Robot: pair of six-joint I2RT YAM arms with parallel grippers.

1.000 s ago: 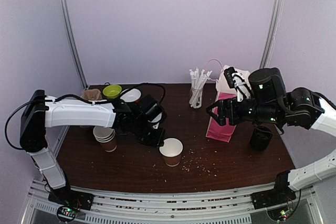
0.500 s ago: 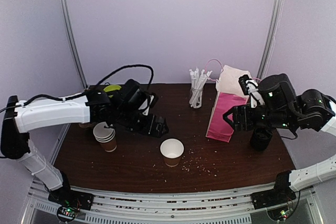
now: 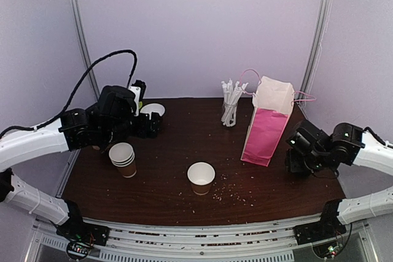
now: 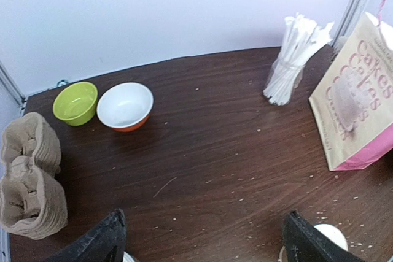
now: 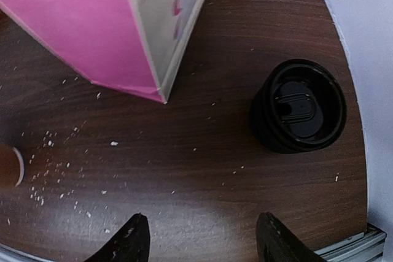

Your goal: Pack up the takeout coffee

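Observation:
No takeout coffee with a lid on shows in any view. A single lidless brown cup (image 3: 201,177) with a white inside stands upright at the table's middle, untouched. My left gripper (image 3: 152,126) hovers at the far left, well away from it. In the left wrist view that gripper (image 4: 206,243) is open wide over bare wood. The pink paper bag (image 3: 267,124) stands upright to the right. My right gripper (image 3: 299,159) sits low just right of the bag. In the right wrist view it (image 5: 202,240) is open and empty, with the black stack of lids (image 5: 298,105) just ahead on the right.
A stack of lidless brown cups (image 3: 123,159) stands at the left. At the back left are a green bowl (image 4: 75,102), a white bowl (image 4: 125,106) and cardboard cup carriers (image 4: 27,176). A glass of white straws (image 4: 291,65) stands beside the bag. Crumbs litter the wood.
My left gripper opened off the single cup and drew back to the far left. My right arm swung from in front of the bag down to its right, jaws narrowing somewhat.

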